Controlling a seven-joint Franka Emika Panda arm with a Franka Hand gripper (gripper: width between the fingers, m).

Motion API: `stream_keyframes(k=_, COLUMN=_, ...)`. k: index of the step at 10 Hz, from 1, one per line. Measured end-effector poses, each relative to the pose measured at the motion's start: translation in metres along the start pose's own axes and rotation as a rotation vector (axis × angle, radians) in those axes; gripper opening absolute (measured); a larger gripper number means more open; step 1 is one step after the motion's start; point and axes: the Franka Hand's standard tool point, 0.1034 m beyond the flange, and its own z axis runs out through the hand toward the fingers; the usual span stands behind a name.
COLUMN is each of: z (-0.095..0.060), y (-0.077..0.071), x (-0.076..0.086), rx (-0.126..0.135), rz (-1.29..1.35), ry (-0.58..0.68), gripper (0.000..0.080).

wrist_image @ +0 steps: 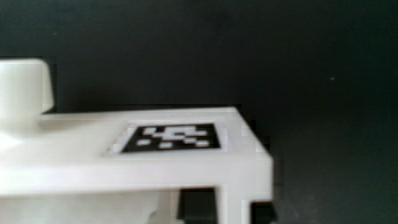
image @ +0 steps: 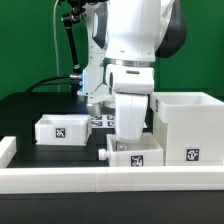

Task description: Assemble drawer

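Surface: black table (image: 30, 108), with a low white rim (image: 60, 178) along the near edge and a green backdrop (image: 25, 40) behind. The marker board (image: 100, 119) lies flat behind the arm and is mostly covered by it.

Drawer parts, all on the table:
- The housing (image: 185, 128) is at the exterior view's right, open side up.
- The far tray (image: 62, 128) is at the exterior view's left, well apart.
- The near tray (image: 130, 157) is just beside the housing, by the rim, with its knob (image: 104, 155) toward the exterior view's left.

Interiors are not visible.

The gripper (image: 128, 138) is directly over the near tray. Its jaws are nearly shut, most likely gripping something. The wrist view is blurred. It shows a tag (wrist_image: 175, 137) on a white surface and an unidentified white block (wrist_image: 22, 85) cut off at the edge.
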Motion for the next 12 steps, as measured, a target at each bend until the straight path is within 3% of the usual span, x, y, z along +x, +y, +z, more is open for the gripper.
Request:
stream_keyframes(k=7, z=-0.001, y=0.001, x=0.009, rx=0.001, rz=-0.002, ry=-0.011, gripper=0.0041)
stream_keyframes(k=12, z=-0.005, y=0.009, x=0.013, rx=-0.014, rz=0.006, ry=-0.013, gripper=0.0041)
